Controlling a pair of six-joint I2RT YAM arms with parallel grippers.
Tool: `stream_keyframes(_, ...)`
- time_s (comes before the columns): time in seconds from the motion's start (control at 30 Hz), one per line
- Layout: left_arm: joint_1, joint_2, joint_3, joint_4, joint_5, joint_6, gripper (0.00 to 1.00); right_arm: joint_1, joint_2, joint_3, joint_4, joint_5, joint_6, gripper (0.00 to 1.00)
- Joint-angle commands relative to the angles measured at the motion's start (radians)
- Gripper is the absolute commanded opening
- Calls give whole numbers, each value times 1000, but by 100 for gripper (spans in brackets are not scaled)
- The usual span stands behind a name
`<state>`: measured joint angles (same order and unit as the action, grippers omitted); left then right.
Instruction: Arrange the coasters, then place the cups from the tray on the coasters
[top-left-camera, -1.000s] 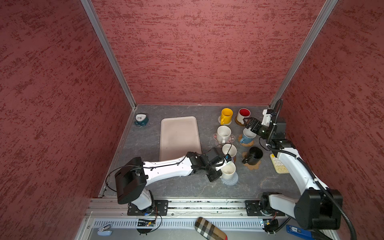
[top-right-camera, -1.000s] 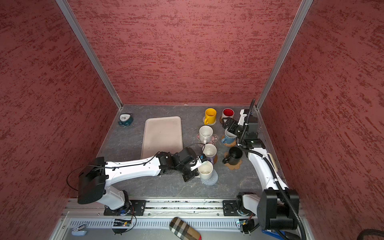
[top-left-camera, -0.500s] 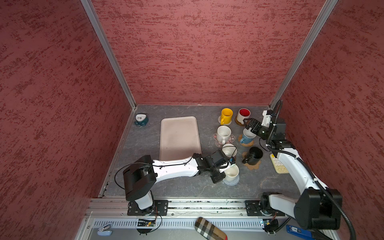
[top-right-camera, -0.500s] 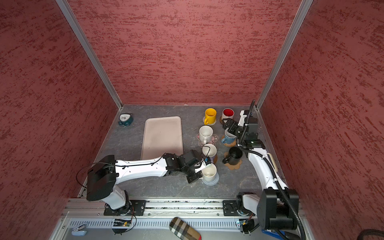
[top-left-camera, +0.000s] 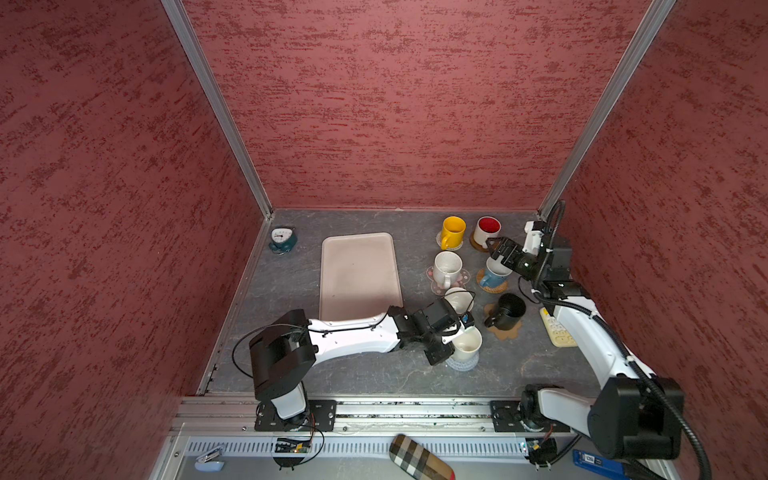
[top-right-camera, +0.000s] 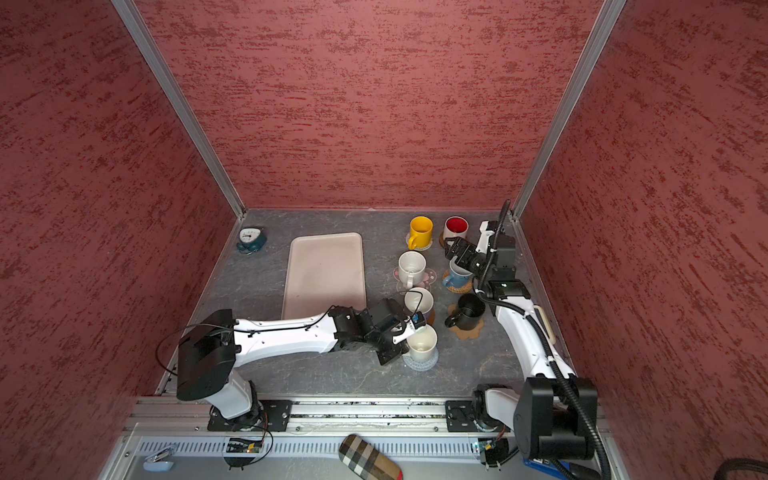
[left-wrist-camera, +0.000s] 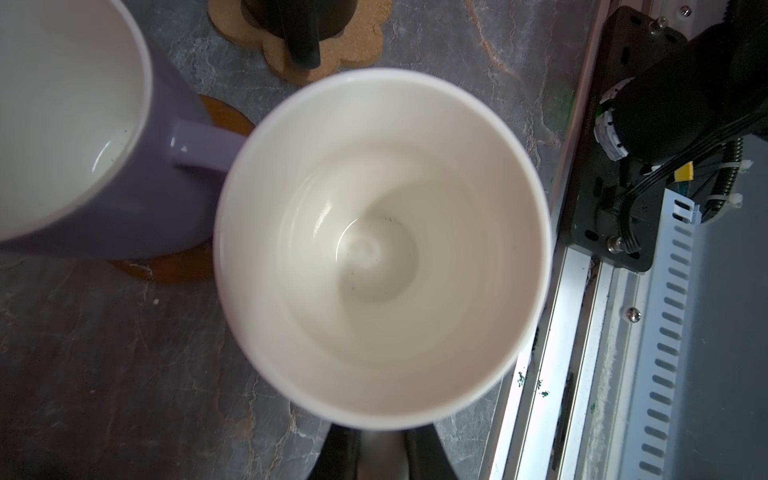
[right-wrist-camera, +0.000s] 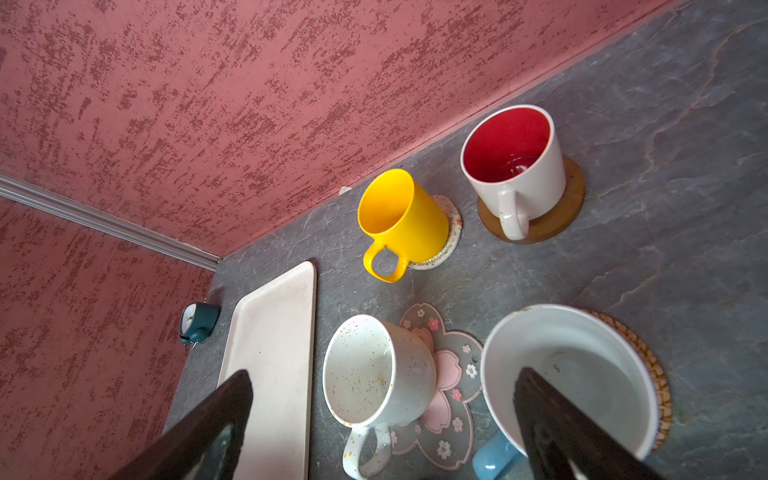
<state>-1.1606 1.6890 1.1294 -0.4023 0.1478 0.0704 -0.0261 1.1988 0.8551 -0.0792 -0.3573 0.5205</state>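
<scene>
Seven cups (top-left-camera: 446, 266) are standing right of the tray (top-left-camera: 357, 270) in both top views, the beige tray lying flat beside them. The left gripper (top-left-camera: 451, 337) is holding the white cup (top-left-camera: 468, 345) upright over the grey-blue coaster (top-left-camera: 460, 365) at the front. Whether cup and coaster are touching cannot be told. The right gripper (top-left-camera: 496, 251) is hanging, jaws spread, above the blue cup (top-left-camera: 493, 277), which is sitting behind the black cup (top-left-camera: 509, 309).

Left wrist view: the white cup (left-wrist-camera: 382, 249) is filling the frame, glossy and cream inside, with dark fingers (left-wrist-camera: 338, 455) pinching it at its edge. The lavender cup (left-wrist-camera: 166, 208) is sitting beside it on a brown disc (left-wrist-camera: 178, 266), its handle pointing at the white cup.

Right wrist view: the fingers (right-wrist-camera: 552, 415) are standing wide apart, one overlapping the blue cup's (right-wrist-camera: 582, 357) white mouth. The speckled cup (right-wrist-camera: 374, 374) is showing between them on the flower coaster (right-wrist-camera: 446, 365). The yellow cup (right-wrist-camera: 403, 220) and the red-lined cup (right-wrist-camera: 515, 166) are resting on coasters farther off.
</scene>
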Motion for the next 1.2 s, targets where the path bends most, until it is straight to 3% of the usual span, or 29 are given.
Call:
stream_keyframes(0.0, -5, 7, 45, 60, 1, 22, 0, -9, -2, -9, 32, -13, 7, 99)
stream_keyframes(0.2, -6, 12, 37, 59, -7, 19, 0, -8, -1, -14, 37, -15, 6, 99)
stream_keyframes(0.4, -15, 11, 28, 60, -11, 29, 42, -11, -1, -16, 38, -16, 6, 99)
stream_keyframes(0.73, -22, 11, 26, 53, -51, 34, 61, -11, -2, -18, 44, -14, -1, 99)
stream_keyframes(0.83, -17, -6, 29, 47, -77, 38, 73, -11, -6, -21, 44, 5, -15, 99)
stream_keyframes(0.93, -7, -54, 16, 72, -110, 36, 99, -11, -17, -24, 38, 102, -35, 99)
stream_keyframes(1.07, 12, -145, 6, 89, -146, 37, 99, -11, -78, -90, 120, 313, -90, 99)
stream_keyframes(1.17, 44, -229, -1, 100, -171, 15, 100, -11, -134, -181, 279, 379, -160, 99)
